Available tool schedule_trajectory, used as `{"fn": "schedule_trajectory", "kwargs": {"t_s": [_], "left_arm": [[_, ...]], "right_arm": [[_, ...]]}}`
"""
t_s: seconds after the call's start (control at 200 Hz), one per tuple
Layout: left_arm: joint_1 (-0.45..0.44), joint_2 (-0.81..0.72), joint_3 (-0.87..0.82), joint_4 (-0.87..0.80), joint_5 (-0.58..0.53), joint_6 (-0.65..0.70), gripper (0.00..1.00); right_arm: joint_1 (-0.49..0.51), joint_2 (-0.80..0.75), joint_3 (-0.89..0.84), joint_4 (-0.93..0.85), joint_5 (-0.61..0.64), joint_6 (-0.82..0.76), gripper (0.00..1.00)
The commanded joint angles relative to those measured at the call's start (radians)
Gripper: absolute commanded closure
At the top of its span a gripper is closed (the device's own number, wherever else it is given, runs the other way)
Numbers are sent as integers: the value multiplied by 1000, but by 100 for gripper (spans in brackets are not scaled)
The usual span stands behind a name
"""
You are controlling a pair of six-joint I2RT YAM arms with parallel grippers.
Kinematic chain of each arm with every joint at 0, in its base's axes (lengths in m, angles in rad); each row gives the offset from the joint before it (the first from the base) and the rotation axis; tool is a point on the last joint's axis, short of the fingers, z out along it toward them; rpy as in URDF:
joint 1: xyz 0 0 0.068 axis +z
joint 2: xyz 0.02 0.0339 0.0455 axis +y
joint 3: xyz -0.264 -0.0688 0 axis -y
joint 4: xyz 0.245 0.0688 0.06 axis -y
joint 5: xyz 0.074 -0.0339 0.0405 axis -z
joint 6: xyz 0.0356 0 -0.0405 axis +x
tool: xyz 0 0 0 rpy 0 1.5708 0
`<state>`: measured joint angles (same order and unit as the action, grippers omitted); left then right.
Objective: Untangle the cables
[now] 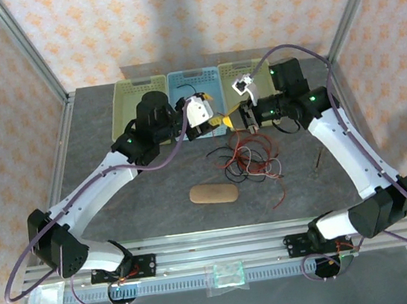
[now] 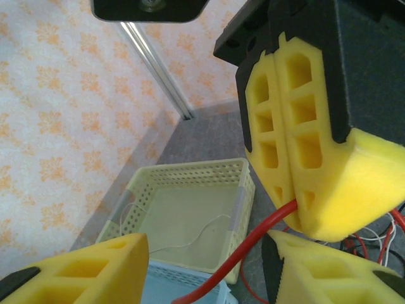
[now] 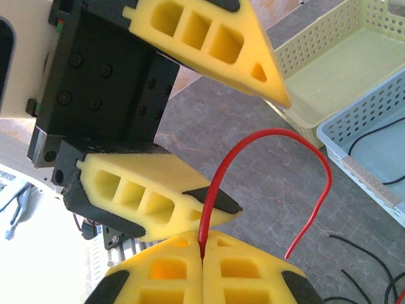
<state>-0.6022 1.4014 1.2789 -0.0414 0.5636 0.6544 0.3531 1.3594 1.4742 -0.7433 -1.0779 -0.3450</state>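
With the right pincer (image 3: 202, 246) clamped shut on the red cable (image 3: 285, 131) above the cables (image 1: 249, 157) tangled at the middle of the desk (image 1: 151, 207), centre the left pincer (image 2: 209, 278), jaws apart, around that strand, close it beside the right grip, then draw apart slowly

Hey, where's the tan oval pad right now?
In the top view the tan oval pad lies on the table near its middle, just on the near side of the cable tangle and a little to its left.
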Motion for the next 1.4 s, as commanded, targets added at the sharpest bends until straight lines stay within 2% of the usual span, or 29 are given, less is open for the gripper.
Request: {"fn": "schedule_trajectory", "kwargs": {"t_s": [0.0, 0.25, 0.556, 0.631, 0.721, 0.776, 0.821, 0.866, 0.946, 1.036, 1.212, 1.392], "left_arm": [[-10, 10, 39, -8, 38, 6, 52], [-13, 11, 43, -10, 50, -1, 67], [-17, 16, 45, -12, 60, -6, 78], [-16, 18, 45, -12, 60, -6, 84], [-16, 16, 43, -14, 56, -12, 97], [-16, 13, 40, -10, 50, -18, 100], [-16, 8, 33, -1, 41, -28, 100], [-16, -2, 21, 20, 21, -46, 100], [-15, -28, -15, 59, -46, -81, 100], [1, -59, -67, 97, -147, -155, 100], [89, -96, -131, 105, -340, -376, 100], [228, -120, -156, 118, -431, -600, 100]], "right_arm": [[7, -43, 28, 8, -14, -9, 100], [7, -47, 18, 10, 13, -4, 100], [7, -56, 8, 28, 22, 7, 100], [6, -58, 6, 32, 25, 11, 100], [6, -61, 10, 40, 33, 17, 100], [7, -67, 11, 53, 36, 25, 100], [6, -76, 11, 70, 41, 34, 94], [6, -88, 9, 92, 60, 49, 83], [7, -124, -12, 145, 129, 82, 49], [6, -174, -77, 234, 259, 126, 29], [7, -310, -257, 398, 551, 240, 22], [7, -351, -371, 432, 715, 307, 22]]}}
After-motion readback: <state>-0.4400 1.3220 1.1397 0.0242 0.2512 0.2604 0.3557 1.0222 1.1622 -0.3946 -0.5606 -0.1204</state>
